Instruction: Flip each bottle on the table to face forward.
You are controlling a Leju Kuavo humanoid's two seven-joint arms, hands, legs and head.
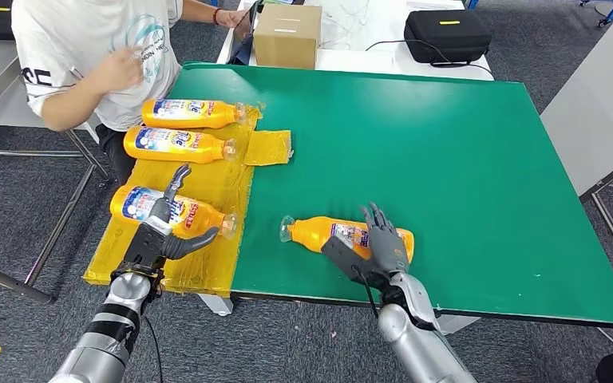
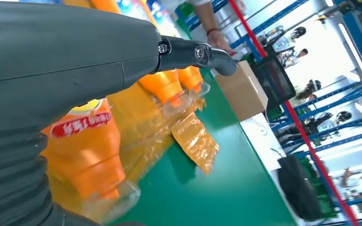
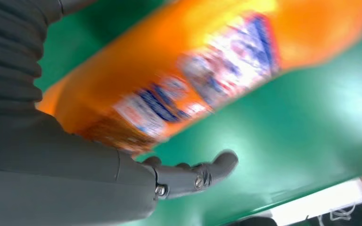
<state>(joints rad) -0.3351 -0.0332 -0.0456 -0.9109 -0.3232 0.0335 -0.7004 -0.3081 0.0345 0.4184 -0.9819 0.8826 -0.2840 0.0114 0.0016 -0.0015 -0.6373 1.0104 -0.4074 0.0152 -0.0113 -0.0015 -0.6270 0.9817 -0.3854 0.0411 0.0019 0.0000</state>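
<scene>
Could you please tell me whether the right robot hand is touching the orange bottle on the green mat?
Cannot tell. In the head view the right robot hand overlaps the orange bottle, but neither that nor the blurred right wrist view shows contact or a gap plainly.

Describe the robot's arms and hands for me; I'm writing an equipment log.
Both arms are silver with black banded joints. The left hand and right hand are dark grey with slim jointed fingers with silver screws, a thick grey thumb, and a grey ribbed cover at the thumb's base.

Bright, even indoor light; the right wrist view is motion-blurred, the left wrist background overexposed.
</scene>
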